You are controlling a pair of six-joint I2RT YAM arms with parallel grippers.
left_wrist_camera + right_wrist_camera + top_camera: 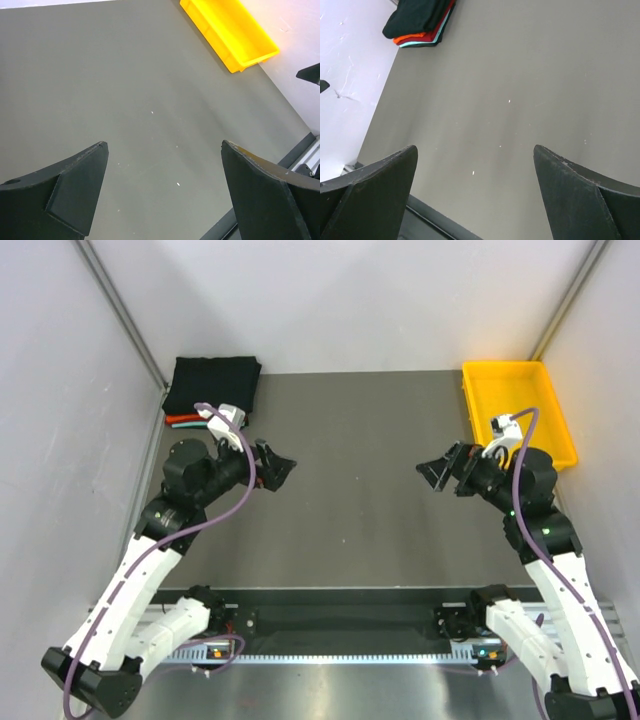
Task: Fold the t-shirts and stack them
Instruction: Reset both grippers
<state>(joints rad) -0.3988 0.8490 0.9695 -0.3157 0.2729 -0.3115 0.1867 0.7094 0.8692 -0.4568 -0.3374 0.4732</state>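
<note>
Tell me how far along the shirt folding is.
Done: the black t-shirt lies folded on the orange-red t-shirt and teal t-shirt, stacked in the far left corner. In hand: nothing; left tool and right tool hang open, empty. Left: apparently nothing; no unfolded shirt shows.

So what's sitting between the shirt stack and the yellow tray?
Nothing. The top view shows only bare grey table between the shirt stack and the yellow tray, along the far edge.
</note>
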